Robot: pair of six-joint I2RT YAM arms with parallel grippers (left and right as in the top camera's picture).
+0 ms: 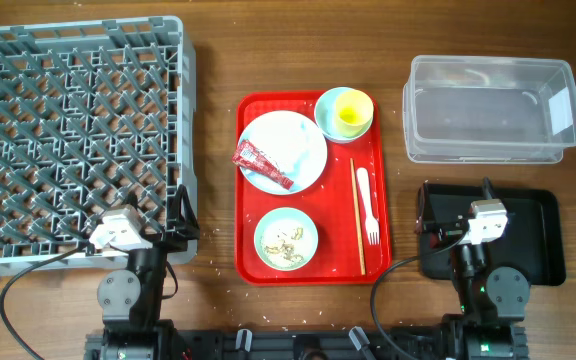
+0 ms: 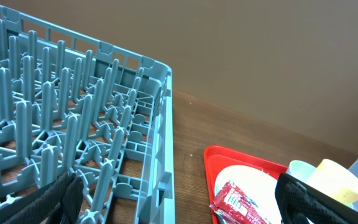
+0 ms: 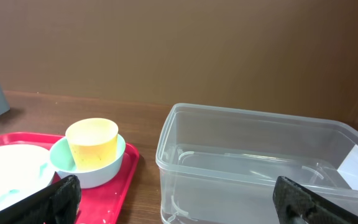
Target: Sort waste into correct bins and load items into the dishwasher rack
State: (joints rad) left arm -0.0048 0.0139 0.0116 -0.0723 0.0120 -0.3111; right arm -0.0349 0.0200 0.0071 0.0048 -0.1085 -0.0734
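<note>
Grey pegged plastic rack (image 1: 68,140): upper left. Red serving tray (image 1: 333,195): centre. Clear rectangular plastic tub (image 1: 478,110): upper right. Shallow black tray (image 1: 538,230): lower right. White round plate (image 1: 298,140): on red serving tray, red printed wrapper (image 1: 261,165) atop. Left gripper (image 2: 179,202), right gripper (image 3: 179,196): fingers spread, empty.

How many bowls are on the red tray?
2. One bowl at the tray's far right corner holds the yellow cup; the other bowl, near its front edge, holds food scraps.

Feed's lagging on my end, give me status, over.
Left gripper open, empty. Right gripper open, empty, over black tray. Wrapper on plate on red tray; rack unloaded. Path clear.
</note>
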